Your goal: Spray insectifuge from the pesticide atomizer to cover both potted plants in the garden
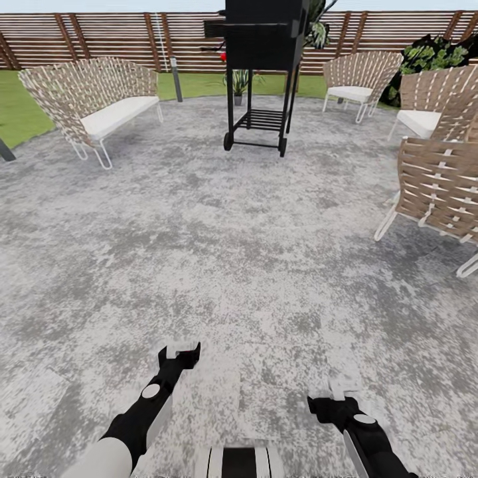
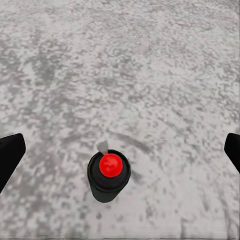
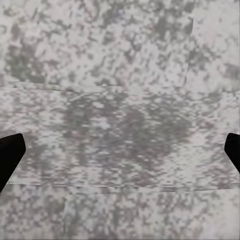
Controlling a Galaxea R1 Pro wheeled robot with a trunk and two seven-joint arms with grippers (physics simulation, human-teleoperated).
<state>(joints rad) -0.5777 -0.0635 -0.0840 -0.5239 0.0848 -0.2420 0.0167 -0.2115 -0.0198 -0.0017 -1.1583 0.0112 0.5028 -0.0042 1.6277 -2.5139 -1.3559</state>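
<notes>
Closest to us, on the mottled grey paved patch (image 1: 239, 265), we are holding both arms low and forward. Our left gripper (image 1: 179, 350) is hanging with its jaws spread wide apart and holding nothing; in the left wrist view its dark fingertips (image 2: 10, 157) are sitting at the two edges of the picture. Between them, standing upright on the paving and apart from both tips, the pesticide atomizer (image 2: 109, 175) is showing its black body and the red dot on its top. Our right gripper (image 1: 335, 393) is likewise hanging with jaws apart and empty, its fingertips (image 3: 10, 155) framing bare mottled paving.

Farther out, a woven brown chair (image 1: 441, 189) is standing at the right edge of the patch. Beyond the middle, a black barbecue grill on a wheeled stand (image 1: 259, 73) is rising, with a white-cushioned woven loveseat (image 1: 93, 106) to its left and two more cushioned woven chairs to its right. Behind the grill's legs, a small potted plant (image 1: 238, 83) is sitting on the far edge of the paving, and the brown slatted fence (image 1: 113, 40) is closing off the garden.
</notes>
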